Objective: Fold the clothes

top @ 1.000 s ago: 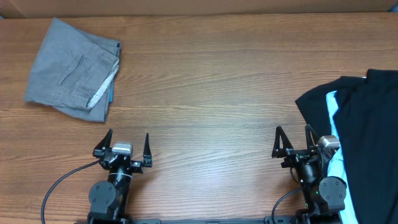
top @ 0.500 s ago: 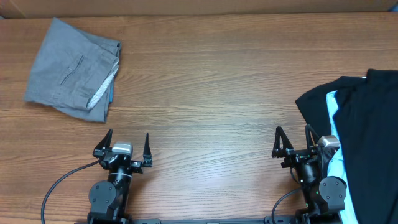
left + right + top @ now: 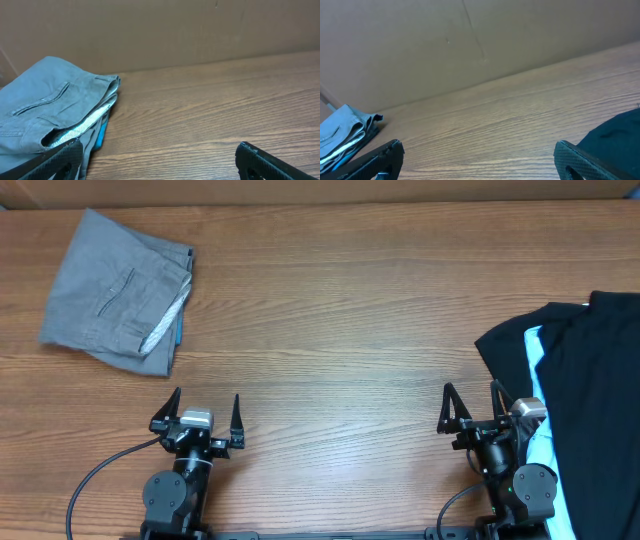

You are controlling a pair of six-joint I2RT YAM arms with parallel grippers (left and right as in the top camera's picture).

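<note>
while both arms sit at near table (image 3: 350,330) edge, we see left gripper (image 3: 207,394) and right gripper (image 3: 470,386) spread wide, holding nothing. only overhead shows light blue tee (image 3: 536,350) peeking among folds of black shirt (image 3: 600,400) heaped at right edge, just beside right arm. left wrist view shows only folded grey trousers (image 3: 40,115) at far left; right wrist catches trousers and shirt corner. wood lies between grippers and trousers. we count two grippers, three garments.

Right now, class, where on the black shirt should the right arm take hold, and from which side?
Probably its left edge, where the black shirt bulges toward the middle of the table. Come from the bare wood on that side: the right gripper, jaws open, sits just beside it.
</note>
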